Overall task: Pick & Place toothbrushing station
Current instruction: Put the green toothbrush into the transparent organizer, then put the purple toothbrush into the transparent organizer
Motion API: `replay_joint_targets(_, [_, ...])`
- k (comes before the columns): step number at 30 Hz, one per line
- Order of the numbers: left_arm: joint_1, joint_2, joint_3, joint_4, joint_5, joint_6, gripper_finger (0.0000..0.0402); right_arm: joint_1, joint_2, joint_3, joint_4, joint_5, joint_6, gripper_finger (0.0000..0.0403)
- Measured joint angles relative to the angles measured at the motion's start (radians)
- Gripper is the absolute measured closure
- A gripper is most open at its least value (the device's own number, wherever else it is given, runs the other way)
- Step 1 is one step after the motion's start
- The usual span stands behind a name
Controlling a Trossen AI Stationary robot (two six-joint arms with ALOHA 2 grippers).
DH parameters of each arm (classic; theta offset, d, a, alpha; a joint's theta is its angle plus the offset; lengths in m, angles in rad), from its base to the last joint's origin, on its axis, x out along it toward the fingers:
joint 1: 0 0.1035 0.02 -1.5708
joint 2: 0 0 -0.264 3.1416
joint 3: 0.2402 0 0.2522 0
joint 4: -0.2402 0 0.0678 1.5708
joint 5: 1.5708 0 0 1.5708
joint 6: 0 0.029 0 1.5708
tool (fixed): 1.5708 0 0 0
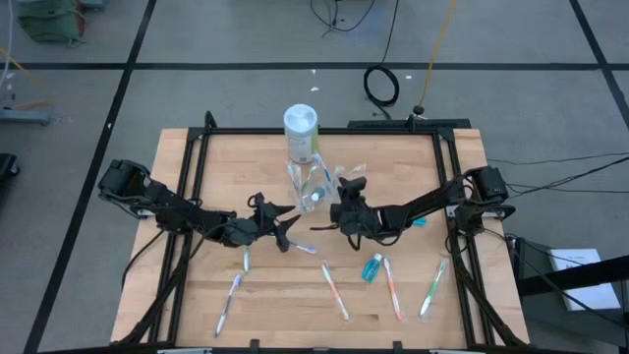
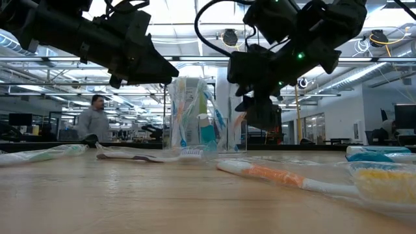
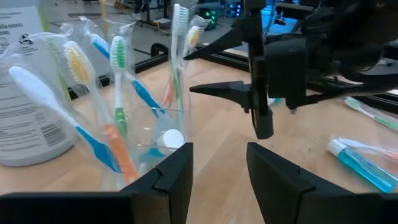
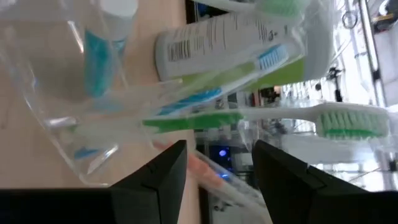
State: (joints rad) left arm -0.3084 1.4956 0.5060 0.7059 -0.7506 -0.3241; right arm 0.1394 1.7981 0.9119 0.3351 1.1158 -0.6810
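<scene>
— High view first: what's in that clear cup (image 1: 311,183)?
— Several toothbrushes (image 3: 118,93) standing upright, heads up, still in clear wrappers; white, yellow, green and blue ones. There's a teal toothpaste tube (image 3: 163,144) with a white cap down inside too. The white canister (image 1: 301,131) with the green label stands a little way behind the cup.
— And the pincers?
— The right gripper (image 1: 339,208) sits just beside the cup. Its two fingers stand apart with nothing between them; from its wrist camera the cup and a green-handled brush (image 4: 249,117) lie just ahead of the open fingers.
— The left one?
— The left gripper (image 1: 278,221) hangs on the cup's other side, a bit farther off, pointed at the cup. Fingers parted, empty as well.
— Anything still out on the table (image 1: 285,295)?
— Yes. Near the right gripper, on the side away from the cup, lies another teal tube (image 1: 371,266), with an orange brush (image 1: 391,287) beside it and a green one (image 1: 432,288) farther out. More brushes lie near the left gripper.
</scene>
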Motion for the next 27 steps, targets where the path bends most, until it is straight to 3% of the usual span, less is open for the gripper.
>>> replay_joint_targets(8, [0.000,0.000,0.000,0.000,-0.005,-0.004,0.0247,0.000,0.000,0.000,-0.028,-0.296,0.296,0.0233])
replay_joint_targets(11, [0.000,0.000,0.000,0.000,-0.005,-0.003,0.0247,0.000,0.000,0.000,-0.031,-0.305,0.337,0.0234])
replay_joint_targets(15, [0.000,0.000,0.000,0.000,-0.006,-0.002,0.0247,0.000,-0.016,0.000,-0.037,-0.222,0.336,0.0234])
replay_joint_targets(19, [0.000,0.000,0.000,-0.002,-0.006,-0.002,0.0247,0.010,-0.068,0.000,-0.069,-0.210,0.347,0.0234])
replay_joint_targets(27, [0.000,0.000,0.000,-0.007,-0.008,-0.004,0.0247,0.019,-0.216,0.000,-0.135,-0.418,0.484,0.0234])
